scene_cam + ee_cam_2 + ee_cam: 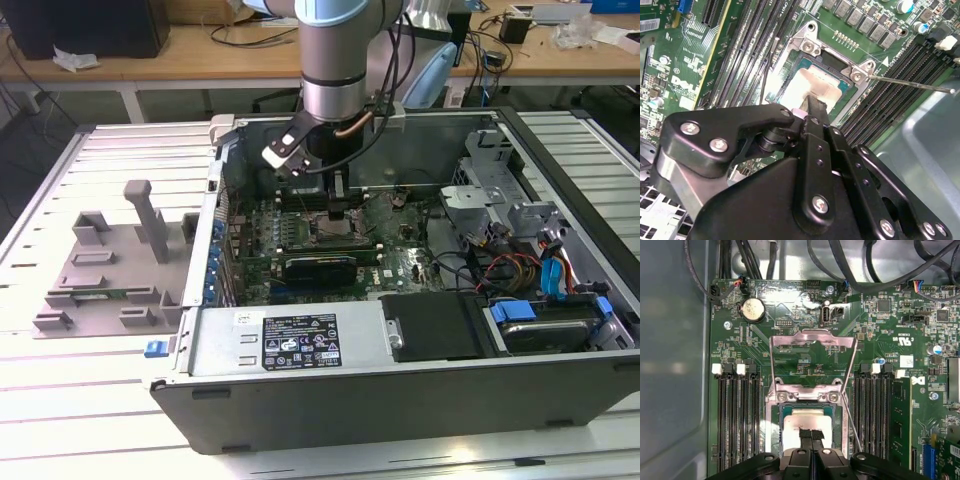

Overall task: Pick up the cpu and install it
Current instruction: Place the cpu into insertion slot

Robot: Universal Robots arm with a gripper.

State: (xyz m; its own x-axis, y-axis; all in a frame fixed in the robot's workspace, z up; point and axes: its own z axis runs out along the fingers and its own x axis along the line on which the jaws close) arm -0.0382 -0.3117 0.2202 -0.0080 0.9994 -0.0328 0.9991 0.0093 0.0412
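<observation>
The cpu lies flat in the socket, its pale metal top level with the frame around it in both wrist views, so I judge the placing step to be at its end rather than the pick-up. The hinged load plate stands open beyond it, and the thin lever juts out to one side, unlatched. My gripper sits directly over the chip with its two black fingers pressed together and nothing pinched between them; the tips look to be touching the top or just above it, and I cannot tell which. In the exterior view the arm reaches straight down into the open computer case. Whatever I command from here calls for slow, vertical motion, since a sideways drag could shift the chip.
</observation>
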